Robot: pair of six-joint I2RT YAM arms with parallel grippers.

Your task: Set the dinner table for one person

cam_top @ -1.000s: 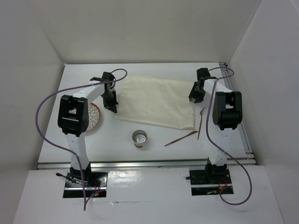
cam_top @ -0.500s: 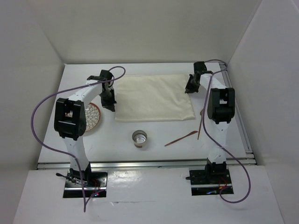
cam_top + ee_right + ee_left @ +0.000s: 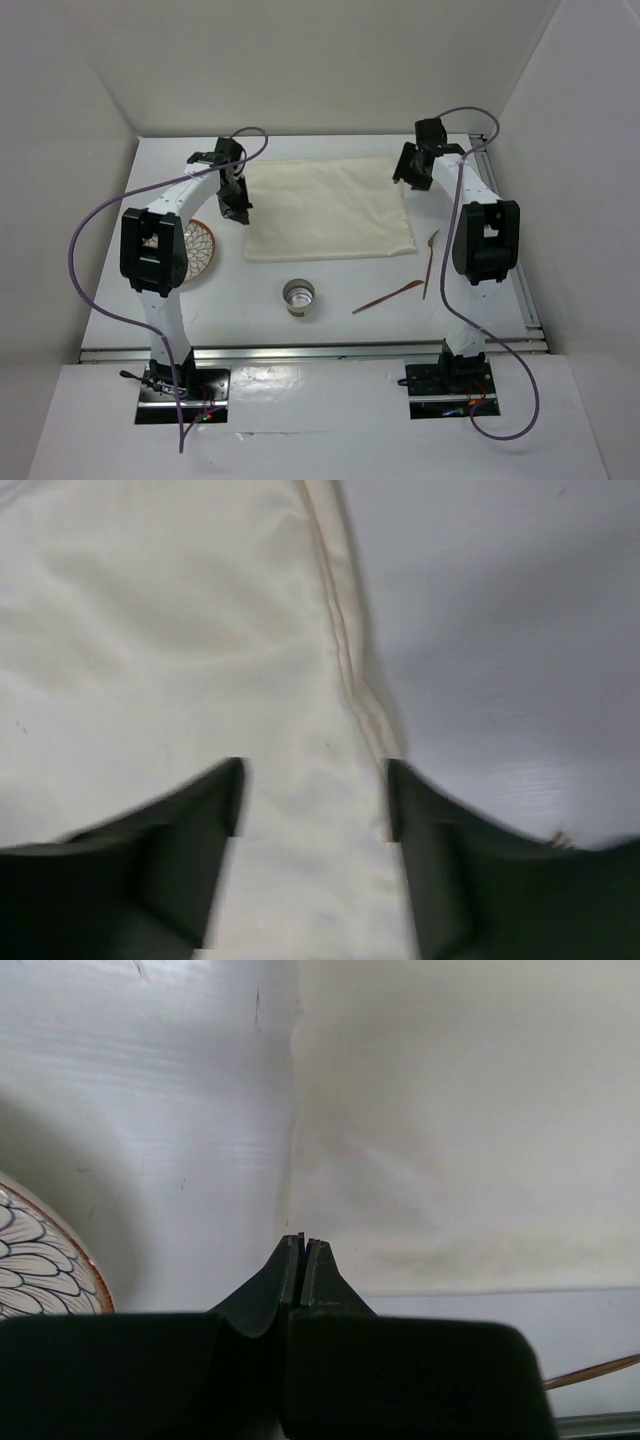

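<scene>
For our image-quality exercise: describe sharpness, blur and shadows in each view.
Top external: sharp, evenly lit, soft shadows on the dinner table. Left wrist: cloth fairly crisp, left gripper a dark silhouette. Right wrist: blurred throughout, right gripper edges and cloth seam smeared.

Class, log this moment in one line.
cream cloth flat on dinner table | left gripper shut at left edge | right gripper open over right hem

The top camera looks down from above the near edge over the whole tabletop (image 3: 240,300). Each wrist camera faces down, close over one side edge of the cream cloth (image 3: 330,205), which all views share
</scene>
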